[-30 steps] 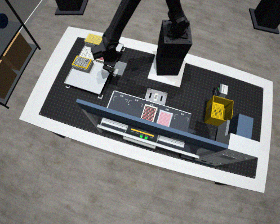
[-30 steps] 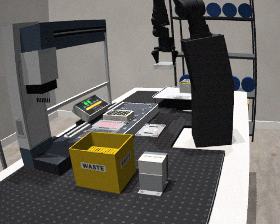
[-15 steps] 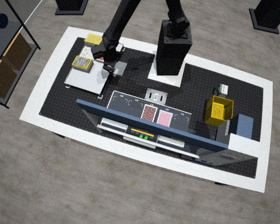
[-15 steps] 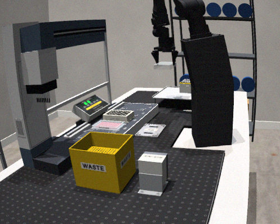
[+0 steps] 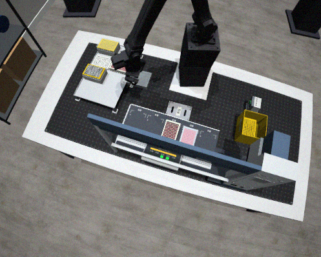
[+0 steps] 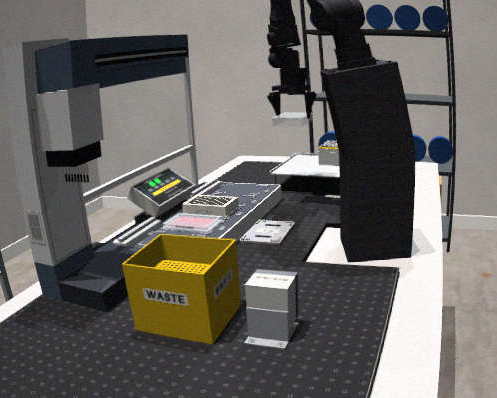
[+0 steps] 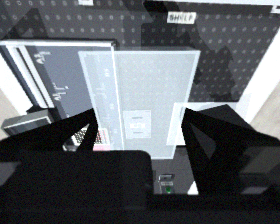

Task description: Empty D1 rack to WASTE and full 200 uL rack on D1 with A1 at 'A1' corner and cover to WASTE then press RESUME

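Observation:
My gripper point(image 5: 131, 79) is shut on a clear rack cover point(image 5: 141, 78) and holds it level, high above the table beside the shelf unit SHELF point(image 5: 97, 88). In the wrist view the cover point(image 7: 141, 100) spans between my two fingers, with the nest on the table showing through it. From the side, the cover point(image 6: 290, 119) hangs under the fingers point(image 6: 290, 102). A yellow-rimmed tip rack point(image 5: 93, 72) with tips showing stands uncovered on the shelf. The yellow bin WASTE point(image 6: 183, 290) holds a yellow empty rack point(image 6: 183, 266). The deck's right-end position point(image 5: 210, 137) is bare.
Another yellow rack point(image 5: 108, 46) and a white plate point(image 5: 102, 59) sit further back on the shelf. A dark red item point(image 5: 170, 129) and a pink plate point(image 5: 188, 135) sit on the deck. The RG nest point(image 5: 181, 110) lies before it. The RESUME box point(image 6: 272, 310) stands beside WASTE. The arm's black pedestal point(image 6: 375, 165) is close by.

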